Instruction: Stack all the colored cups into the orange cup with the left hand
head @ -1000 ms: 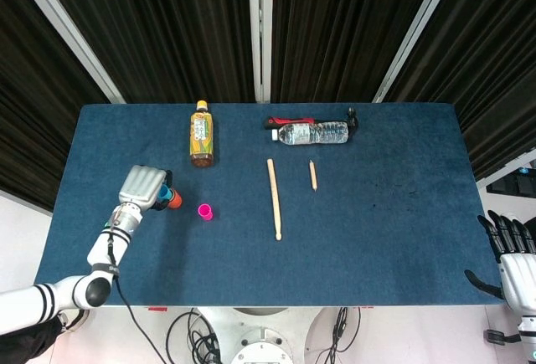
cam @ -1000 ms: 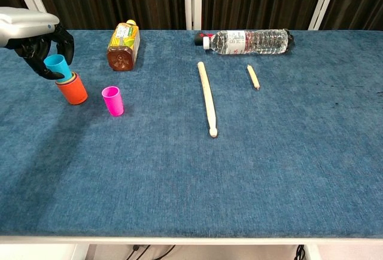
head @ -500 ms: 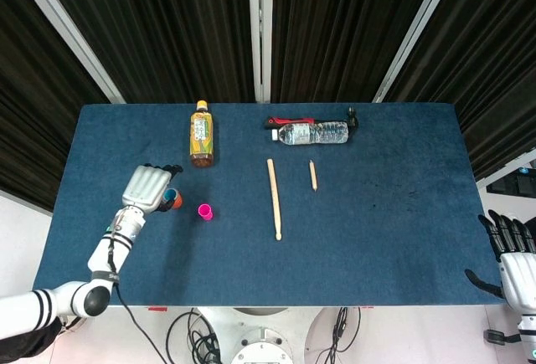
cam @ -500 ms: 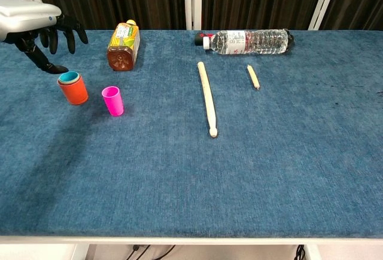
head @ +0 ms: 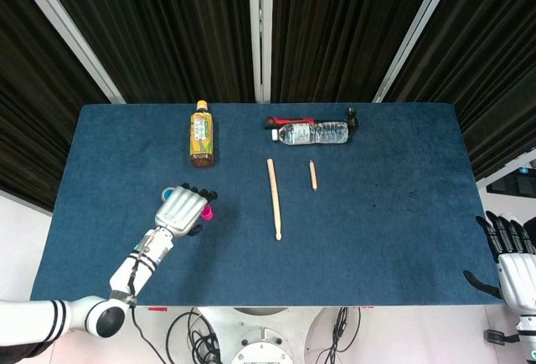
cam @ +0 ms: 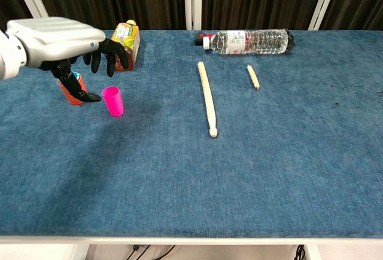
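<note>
Now the blue cup is in the stack, and my left hand goes to the pink one.

A second ago my left hand [cam: 63, 42] was holding the blue cup above the orange cup [cam: 70, 91]; now it has let go and moved right, and it hovers with fingers spread, holding nothing, over the pink cup [cam: 112, 100] — the last one standing alone, just beside the stack. I judge the pink cup is the next to grasp. My right hand [head: 511, 257] waits off the table's right edge, fingers apart and empty. The blue cloth table [cam: 251, 170] also carries a tea bottle [cam: 122, 46], a water bottle [cam: 248, 40], a long wooden stick [cam: 207, 98] and a short one [cam: 253, 76] — behind it hang dark curtains [head: 335, 21].
</note>
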